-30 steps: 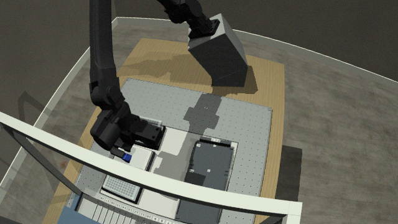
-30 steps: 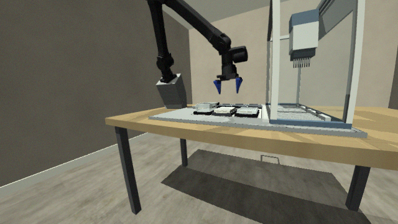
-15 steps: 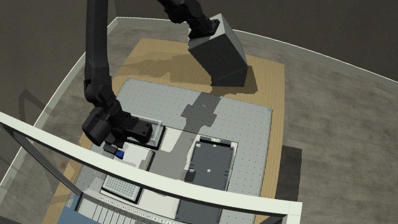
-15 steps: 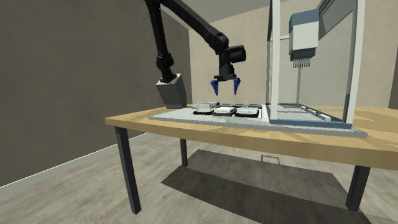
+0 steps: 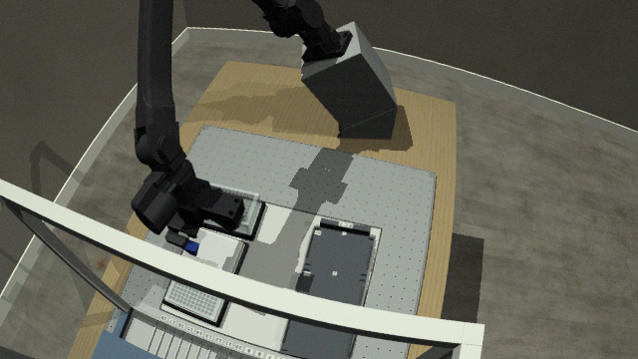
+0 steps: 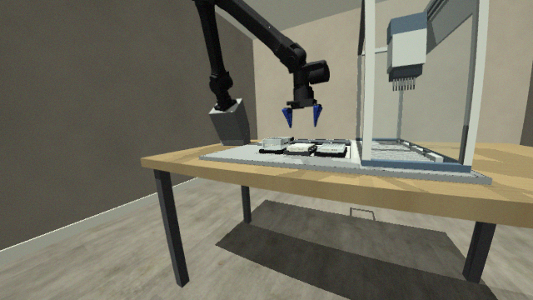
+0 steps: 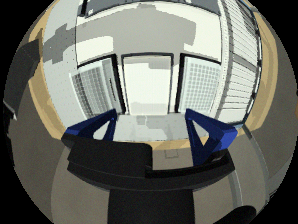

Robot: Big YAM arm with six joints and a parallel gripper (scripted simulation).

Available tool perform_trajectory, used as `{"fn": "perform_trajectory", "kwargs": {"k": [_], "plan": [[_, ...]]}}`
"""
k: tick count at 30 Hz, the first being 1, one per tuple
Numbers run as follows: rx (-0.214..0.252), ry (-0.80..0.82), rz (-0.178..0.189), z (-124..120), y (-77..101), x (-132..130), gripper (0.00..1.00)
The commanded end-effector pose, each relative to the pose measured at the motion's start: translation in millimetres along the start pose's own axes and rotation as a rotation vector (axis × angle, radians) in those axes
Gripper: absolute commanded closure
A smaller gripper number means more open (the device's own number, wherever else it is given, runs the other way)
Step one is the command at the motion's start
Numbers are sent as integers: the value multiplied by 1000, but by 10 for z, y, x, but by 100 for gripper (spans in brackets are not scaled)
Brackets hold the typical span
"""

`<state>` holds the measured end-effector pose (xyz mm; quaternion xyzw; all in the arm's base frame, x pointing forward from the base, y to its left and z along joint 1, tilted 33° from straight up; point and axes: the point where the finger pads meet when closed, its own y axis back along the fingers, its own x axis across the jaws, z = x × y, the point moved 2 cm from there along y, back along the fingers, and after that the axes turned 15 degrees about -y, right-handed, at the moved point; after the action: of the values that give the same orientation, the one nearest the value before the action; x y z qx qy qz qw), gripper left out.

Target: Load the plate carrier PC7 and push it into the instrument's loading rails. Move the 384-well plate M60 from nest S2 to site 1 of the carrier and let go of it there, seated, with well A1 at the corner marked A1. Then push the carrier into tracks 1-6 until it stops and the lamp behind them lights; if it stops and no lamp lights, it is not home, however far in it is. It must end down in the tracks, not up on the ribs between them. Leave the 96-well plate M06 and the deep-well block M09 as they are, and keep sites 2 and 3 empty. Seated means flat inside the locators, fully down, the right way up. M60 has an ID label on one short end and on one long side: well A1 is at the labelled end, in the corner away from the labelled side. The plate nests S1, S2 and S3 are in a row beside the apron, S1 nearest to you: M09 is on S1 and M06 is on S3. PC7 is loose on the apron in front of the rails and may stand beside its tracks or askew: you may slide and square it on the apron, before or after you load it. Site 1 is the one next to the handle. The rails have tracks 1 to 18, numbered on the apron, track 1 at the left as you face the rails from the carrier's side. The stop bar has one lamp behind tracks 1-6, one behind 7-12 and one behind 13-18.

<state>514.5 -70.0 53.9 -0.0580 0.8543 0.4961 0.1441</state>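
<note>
Pincer (image 6: pixel 302 116) spread wide and empty, high above the nest row on the desk (image 6: pixel 291 179). Plate M60 (image 6: pixel 301 147) sits in the middle nest, S2. Descend straight and centred, straddle the plate evenly, check the label ends before closing.

Top view looks steeply down on me from above the instrument frame (image 5: pixel 239 291), whose white bar cuts across the foreground. Exterior view stands low and well back, off the table (image 6: pixel 291 183) corner, facing my arm side-on. My wrist view, fisheye, points straight down past my blue fingers. All three share the row of plate nests (image 6: pixel 301 151).
</note>
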Motion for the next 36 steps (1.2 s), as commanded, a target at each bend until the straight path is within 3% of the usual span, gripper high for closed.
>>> {"fn": "perform_trajectory", "kwargs": {"k": [1,23,36], "plan": [[0,10,14,-10,-134,55,0],[0,11,15,-7,-637,75,0],[1,16,24,-8,-636,97,0]]}}
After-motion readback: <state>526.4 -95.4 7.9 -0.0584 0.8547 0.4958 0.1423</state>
